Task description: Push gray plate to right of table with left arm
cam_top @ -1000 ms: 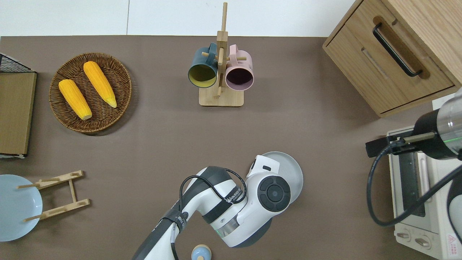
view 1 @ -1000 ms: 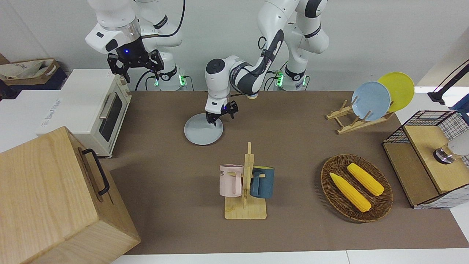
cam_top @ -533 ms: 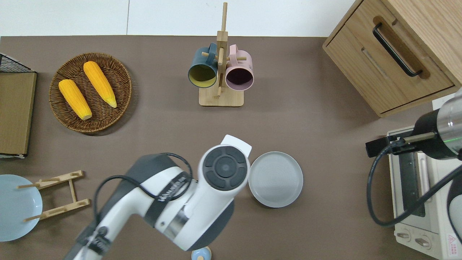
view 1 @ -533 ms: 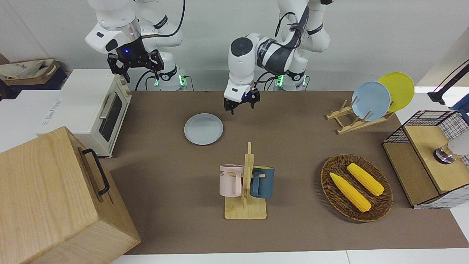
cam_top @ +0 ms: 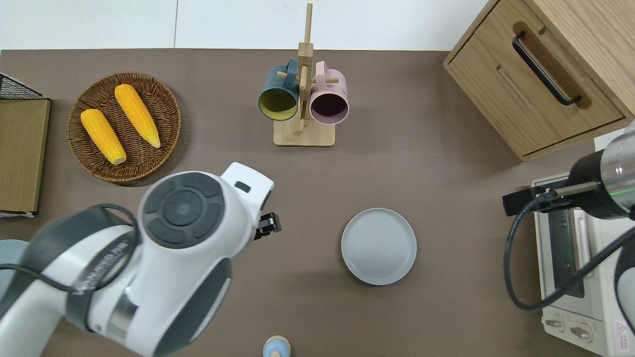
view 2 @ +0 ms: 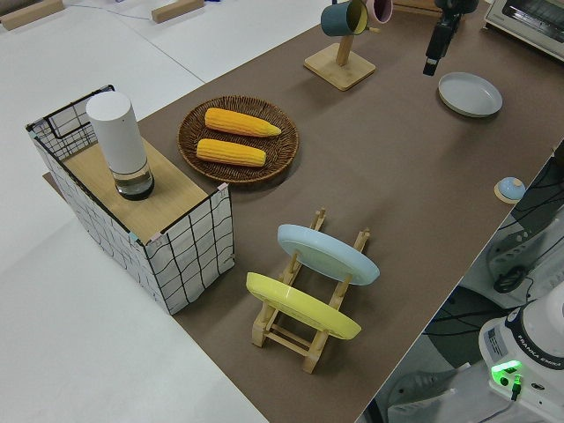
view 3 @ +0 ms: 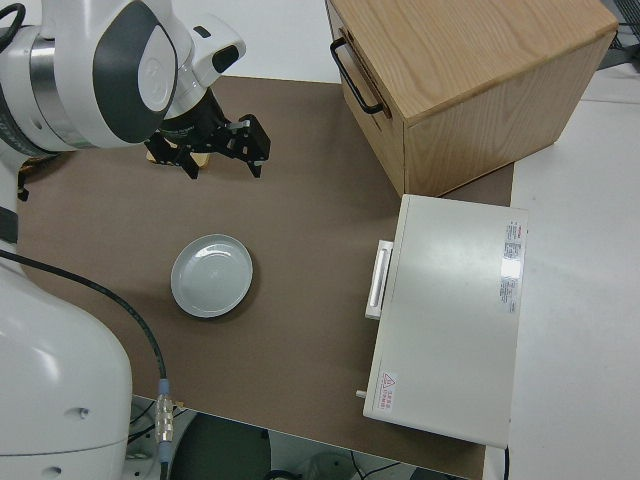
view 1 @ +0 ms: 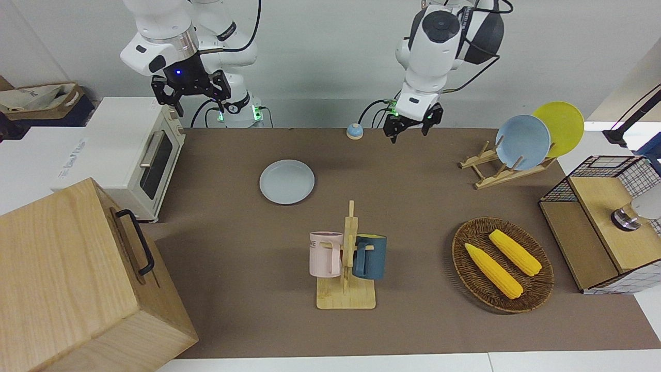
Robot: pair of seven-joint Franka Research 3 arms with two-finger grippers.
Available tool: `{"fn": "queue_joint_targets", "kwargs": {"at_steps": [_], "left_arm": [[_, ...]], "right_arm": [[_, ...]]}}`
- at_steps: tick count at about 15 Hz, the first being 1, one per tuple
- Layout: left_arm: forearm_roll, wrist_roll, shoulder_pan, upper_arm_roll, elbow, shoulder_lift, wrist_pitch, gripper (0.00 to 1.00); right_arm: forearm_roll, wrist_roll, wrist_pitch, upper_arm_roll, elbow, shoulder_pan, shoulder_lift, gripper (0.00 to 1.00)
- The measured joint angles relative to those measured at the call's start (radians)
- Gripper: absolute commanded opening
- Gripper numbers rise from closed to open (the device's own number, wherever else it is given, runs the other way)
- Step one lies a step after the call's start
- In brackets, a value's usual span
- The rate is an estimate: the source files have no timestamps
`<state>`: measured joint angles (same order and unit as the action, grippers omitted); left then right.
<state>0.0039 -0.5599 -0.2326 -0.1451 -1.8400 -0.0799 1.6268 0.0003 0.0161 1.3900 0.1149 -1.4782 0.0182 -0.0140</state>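
The gray plate (view 1: 286,181) lies flat on the brown table (view 1: 232,232), toward the right arm's end, near the toaster oven; it also shows in the overhead view (cam_top: 378,246) and the right side view (view 3: 211,275). My left gripper (view 1: 411,125) is open and empty, raised in the air. In the overhead view it (cam_top: 268,225) is over bare table, well apart from the plate, toward the left arm's end. My right gripper (view 1: 190,98) is open and parked.
A toaster oven (view 1: 139,155) and a wooden cabinet (view 1: 77,274) stand at the right arm's end. A mug stand (view 1: 347,258) is mid-table, farther from the robots than the plate. A corn basket (view 1: 502,264), a plate rack (view 1: 522,142) and a wire box (view 1: 604,222) stand at the left arm's end.
My left gripper has lifted off the gray plate and swung up and away toward the left arm's end of the table. The plate has not moved. The right arm has not moved.
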Motion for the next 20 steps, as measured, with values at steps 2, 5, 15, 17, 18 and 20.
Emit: {"fn": "queue_joint_targets", "kwargs": {"at_steps": [2,5,15,17,18,20], "left_arm": [[0.000,0.114,0.035,0.040,0.045,-0.005,-0.049,1.00],[0.000,0.216,0.044,0.127,0.097,-0.007,-0.096,1.00],[-0.004,0.437,0.046,0.268,0.146,-0.007,-0.105,1.00],[-0.004,0.444,0.046,0.268,0.156,-0.006,-0.105,1.00],[-0.004,0.445,0.046,0.268,0.159,-0.006,-0.105,1.00],[-0.004,0.458,0.046,0.267,0.163,-0.005,-0.105,1.00]], "right_arm": [[0.000,0.000,0.000,0.000,0.000,0.000,0.000,0.983],[0.000,0.000,0.000,0.000,0.000,0.000,0.000,0.983],[0.000,0.000,0.000,0.000,0.000,0.000,0.000,0.983],[0.000,0.000,0.000,0.000,0.000,0.000,0.000,0.983],[0.000,0.000,0.000,0.000,0.000,0.000,0.000,0.983],[0.000,0.000,0.000,0.000,0.000,0.000,0.000,0.983]]}}
